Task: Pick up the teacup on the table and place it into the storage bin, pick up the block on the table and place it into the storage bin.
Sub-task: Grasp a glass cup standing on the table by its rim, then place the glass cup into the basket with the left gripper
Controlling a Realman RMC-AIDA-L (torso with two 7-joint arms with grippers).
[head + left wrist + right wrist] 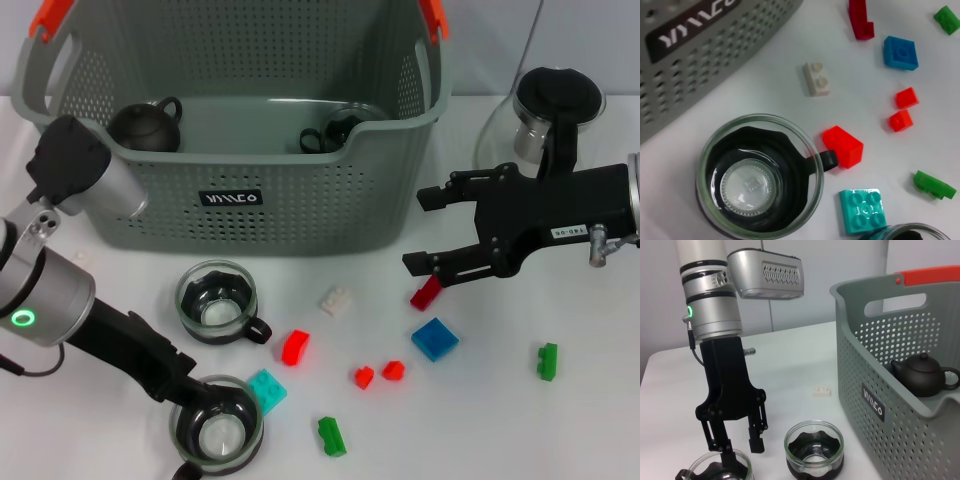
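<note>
Nearest the counter's front edge, left tool (205,415) straddles a glass teacup (218,437) rim, fingers apart; right tool (432,232), apart, hovers over a red block (426,293); bin (300,205) label unreadable.

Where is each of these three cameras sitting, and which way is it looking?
Head: up on the robot's head, looking down at the storage bin; both arms show, right claw open.
Left wrist: looks straight down at a glass teacup; no arm shows.
Right wrist: looks sideways at the left claw.
Both wrist views share the white block.
</note>
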